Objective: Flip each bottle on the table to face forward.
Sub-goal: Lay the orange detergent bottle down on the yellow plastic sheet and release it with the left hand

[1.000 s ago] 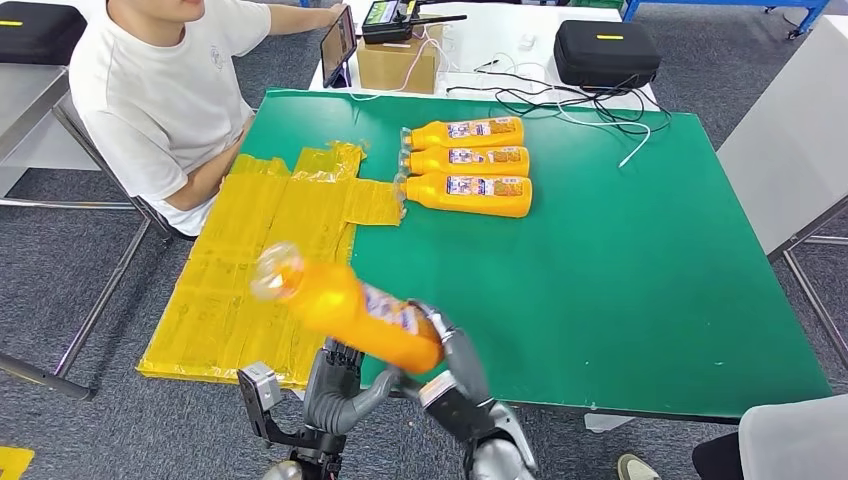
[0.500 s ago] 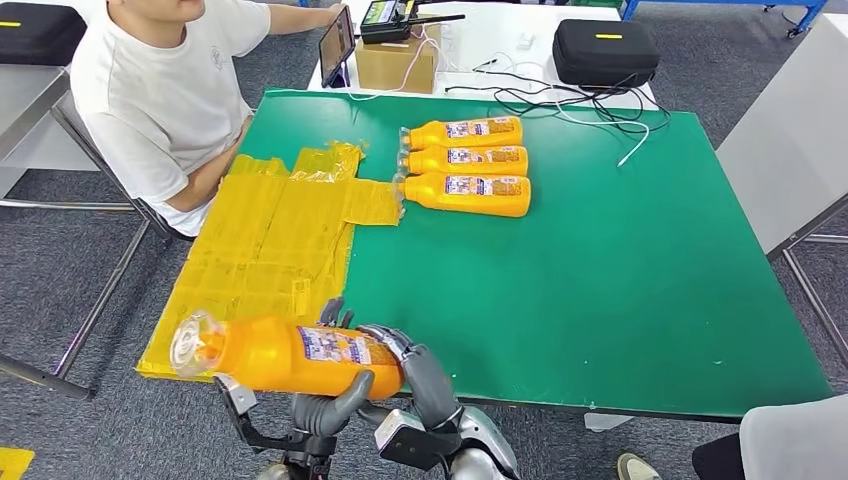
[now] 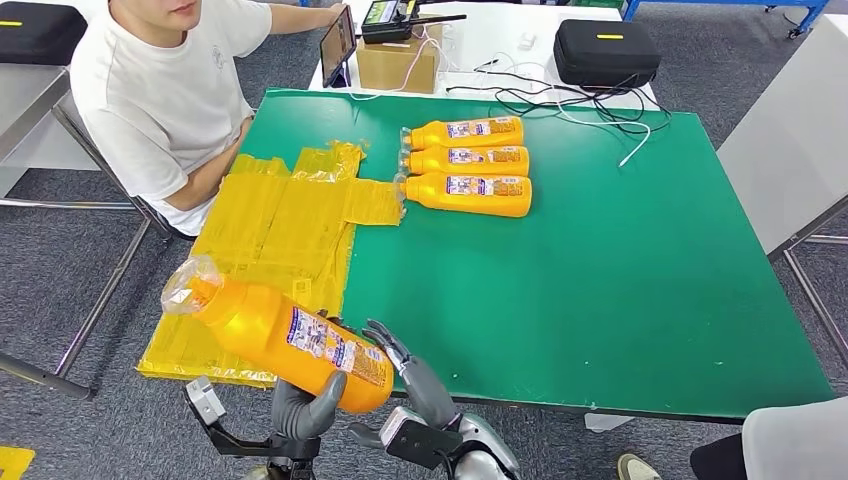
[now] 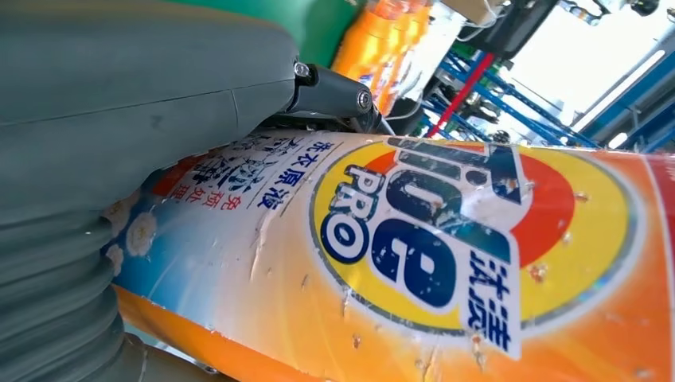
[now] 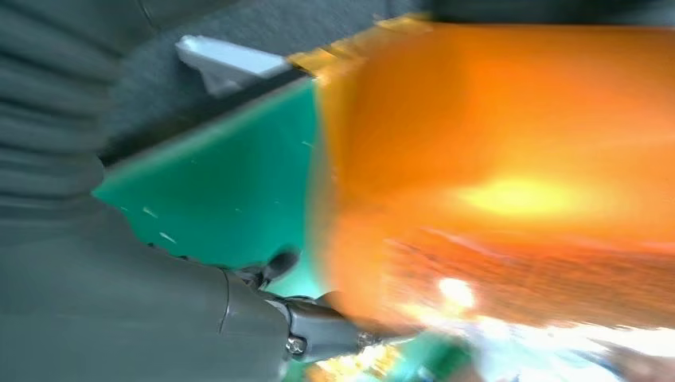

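Left hand [image 3: 305, 408] grips the big orange plastic detergent bottle [image 3: 285, 336] from below near its base. It's up off the green desk [image 3: 600, 300] at the near-left corner, tilted, clear-wrapped cap end pointing up and left over the yellow taped sheet [image 3: 265, 255]. Label is visible in head view and fills the left wrist view.

Right hand [image 3: 415, 375] sits just beside the bottle base, fingers spread. Can't tell whether it touches; right wrist view is too blurred.

Progress: 3 orange bottles in a row [image 3: 468, 160] lie at the far side, touching, labels up, caps left; look done. This 4th one is mid-flip and not yet set down. No other bottles visible on the desk.

Person in white T-shirt [image 3: 160, 90] sits at far left.
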Robot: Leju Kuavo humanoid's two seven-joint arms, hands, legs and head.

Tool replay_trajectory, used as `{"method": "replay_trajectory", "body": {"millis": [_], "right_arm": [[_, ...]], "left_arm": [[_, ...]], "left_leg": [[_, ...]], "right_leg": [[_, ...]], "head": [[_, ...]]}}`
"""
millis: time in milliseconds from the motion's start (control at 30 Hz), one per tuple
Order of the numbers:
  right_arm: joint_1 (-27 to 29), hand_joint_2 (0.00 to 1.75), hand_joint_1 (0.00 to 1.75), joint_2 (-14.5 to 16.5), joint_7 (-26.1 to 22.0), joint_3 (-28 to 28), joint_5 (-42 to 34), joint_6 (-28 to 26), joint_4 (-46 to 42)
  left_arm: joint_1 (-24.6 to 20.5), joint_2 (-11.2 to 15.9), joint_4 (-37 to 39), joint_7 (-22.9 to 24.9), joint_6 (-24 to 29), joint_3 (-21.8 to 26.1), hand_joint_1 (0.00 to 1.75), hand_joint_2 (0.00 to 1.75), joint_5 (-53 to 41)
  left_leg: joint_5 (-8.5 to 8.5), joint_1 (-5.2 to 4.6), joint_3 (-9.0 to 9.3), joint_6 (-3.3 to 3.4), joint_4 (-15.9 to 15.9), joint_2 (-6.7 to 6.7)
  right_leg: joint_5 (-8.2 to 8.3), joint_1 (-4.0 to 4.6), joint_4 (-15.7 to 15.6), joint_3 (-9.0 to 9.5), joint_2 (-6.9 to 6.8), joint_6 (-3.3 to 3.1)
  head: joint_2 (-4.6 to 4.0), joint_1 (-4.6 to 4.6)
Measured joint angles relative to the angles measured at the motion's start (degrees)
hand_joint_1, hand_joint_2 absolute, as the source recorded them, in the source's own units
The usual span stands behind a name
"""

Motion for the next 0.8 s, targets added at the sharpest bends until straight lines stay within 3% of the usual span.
{"method": "replay_trajectory", "body": {"millis": [100,167,300,400,567,700,800], "right_arm": [[1.99,0.0,0.0,-0.37,0.58,-1.49,-0.22,-0.4,-0.7],[3.17,0.0,0.0,-0.54,0.59,-2.59,-0.21,-1.99,-1.61],[5.38,0.0,0.0,-1.29,-0.11,-5.32,-1.08,-6.43,-4.65],[6.55,0.0,0.0,-1.83,-1.32,-7.1,-2.48,-8.02,-6.53],[6.8,0.0,0.0,-1.87,-3.54,-9.76,-4.03,-9.56,-7.08],[6.8,0.0,0.0,-1.52,-4.22,-10.85,-4.49,-9.89,-7.08],[6.66,0.0,0.0,-1.16,-5.24,-11.06,-5.09,-10.28,-7.08]], "left_arm": [[-0.45,-0.39,-0.9,0.83,2.02,0.56,1.71,1.75,-0.2],[-0.77,-0.67,-1.01,1.21,7.05,1.43,1.71,1.75,-2.39],[-2.64,-1.51,-0.14,-2.47,31.62,4.08,1.75,1.75,-18.38],[-4.49,-2.54,0.64,-3.85,42.18,6.18,1.75,1.75,-29.14],[-7.37,-6.45,1.1,-4.12,46.17,14.05,1.75,1.75,-51.93],[-9.28,-8.22,2.12,-4.1,46.53,21.07,1.75,1.75,-59.09],[-11.31,-8.81,4.45,-4.1,46.57,26.21,1.75,1.75,-70.27]], "left_leg": [[0.0,0.0,-0.02,0.0,0.0,-0.02],[0.0,0.0,-0.02,0.0,0.0,-0.01],[0.01,0.0,-0.01,0.0,0.0,-0.03],[0.01,0.0,-0.01,0.01,0.0,-0.02],[0.01,-0.02,-0.01,0.01,0.01,-0.02],[0.01,0.0,0.02,0.01,0.01,0.0],[0.03,0.02,0.0,-0.01,0.0,-0.06]], "right_leg": [[0.0,0.0,0.01,0.02,-0.01,0.0],[0.0,0.0,0.01,0.01,0.0,0.0],[0.0,0.0,0.0,0.02,-0.02,0.0],[0.01,0.0,0.01,0.04,-0.02,0.0],[0.01,-0.02,0.01,0.07,-0.01,0.01],[0.01,0.01,0.01,0.04,0.01,0.01],[0.01,0.03,0.02,0.05,-0.06,0.0]], "head": [[0.0,0.01],[0.01,0.01],[0.01,0.0],[0.0,0.01],[0.0,0.03],[0.0,-0.01],[0.0,0.01]]}}
